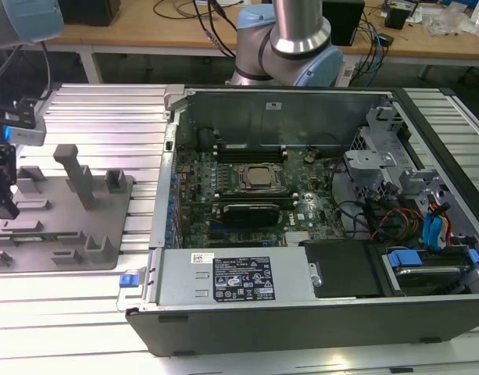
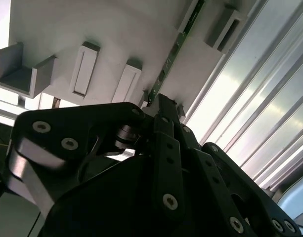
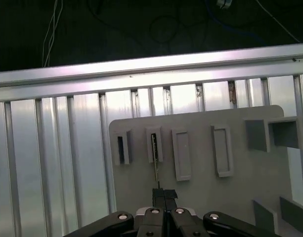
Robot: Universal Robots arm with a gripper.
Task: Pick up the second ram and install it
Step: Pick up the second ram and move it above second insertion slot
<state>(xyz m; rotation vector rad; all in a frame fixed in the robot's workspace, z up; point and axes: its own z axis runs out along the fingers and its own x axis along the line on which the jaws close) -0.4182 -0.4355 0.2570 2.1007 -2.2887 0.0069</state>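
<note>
Pinching the near end of the second ram (image 2: 174,49), our gripper (image 3: 164,193) was clamped on it; we judged it light, stiff, fragile, best held edgewise.

Bright light glares off the ribbed aluminium table (image 2: 250,98).

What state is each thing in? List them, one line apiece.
Gripper: shut on ram.
Ram: on edge at the fixture, one end gripped, not installed.
Fixture: flat, beside the case.
Case: on its side, open.
CPU: seated in its socket, uncovered.
</note>
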